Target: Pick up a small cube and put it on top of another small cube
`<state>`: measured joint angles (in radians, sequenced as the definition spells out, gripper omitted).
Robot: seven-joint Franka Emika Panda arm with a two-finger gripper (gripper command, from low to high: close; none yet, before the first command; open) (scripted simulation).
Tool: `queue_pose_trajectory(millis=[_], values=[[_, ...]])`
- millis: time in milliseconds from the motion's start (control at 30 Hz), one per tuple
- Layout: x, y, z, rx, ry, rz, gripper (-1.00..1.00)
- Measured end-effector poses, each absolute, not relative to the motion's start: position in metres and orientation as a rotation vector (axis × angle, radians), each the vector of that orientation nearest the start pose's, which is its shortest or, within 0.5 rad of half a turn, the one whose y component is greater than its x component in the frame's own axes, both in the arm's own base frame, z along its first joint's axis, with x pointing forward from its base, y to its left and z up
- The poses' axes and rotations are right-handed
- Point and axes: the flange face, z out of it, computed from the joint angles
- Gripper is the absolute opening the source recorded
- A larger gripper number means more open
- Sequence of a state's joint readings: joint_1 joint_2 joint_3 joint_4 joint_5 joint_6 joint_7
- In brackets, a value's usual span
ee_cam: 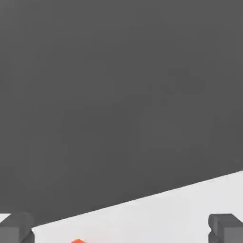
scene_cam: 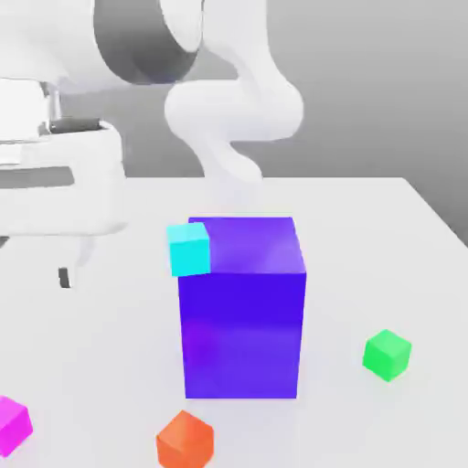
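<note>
Magenta cube [scene_cam: 13, 425] sits low at the exterior view's left on the table [scene_cam: 384, 238], near the orange-red cube [scene_cam: 185, 440]. It looks light, rigid and glossy, so two opposite flat faces suit gripping. End effector [ee_cam: 121, 228] fingers stand apart, empty.

Magenta cube [scene_cam: 13, 425] cut by exterior view's left edge (partly).

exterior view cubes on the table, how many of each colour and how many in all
small glossy magenta-pink cube: 1
small plain orange-red cube: 1
small green cube: 1
small cyan cube: 1
big blue-purple block: 1
Total: 5
</note>
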<state>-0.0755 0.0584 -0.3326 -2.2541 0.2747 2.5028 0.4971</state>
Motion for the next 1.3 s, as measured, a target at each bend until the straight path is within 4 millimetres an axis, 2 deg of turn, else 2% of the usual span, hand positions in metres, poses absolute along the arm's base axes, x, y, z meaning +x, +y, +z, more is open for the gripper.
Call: queue_pose_trajectory(millis=[133,333,467,500,700,767,900,933,967,1100,1200,1300], values=[[0.491,-0.249,0.292,-2.53,1.647,-0.17,0.0],[0.454,-0.3,0.201,-2.555,1.802,-0.021,0.0],[0.449,-0.307,0.141,-2.56,1.821,-0.003,0.0],[0.448,-0.307,0.132,-2.559,1.823,-0.002,-1.0],[0.448,-0.306,0.127,-2.558,1.823,0.0,-1.0],[0.449,-0.307,0.143,-2.56,1.821,-0.001,-1.0],[0.452,-0.308,0.193,-2.547,1.821,-0.026,-1.0],[0.458,-0.301,0.199,-2.546,1.802,-0.042,-1.0],[0.466,-0.281,0.202,-2.559,1.76,-0.042,-1.0],[0.49,-0.181,0.21,-2.644,1.556,-0.01,-1.0],[0.494,-0.106,0.216,-2.713,1.398,0.014,-1.0],[0.486,-0.031,0.224,-2.787,1.231,0.03,-1.0]])
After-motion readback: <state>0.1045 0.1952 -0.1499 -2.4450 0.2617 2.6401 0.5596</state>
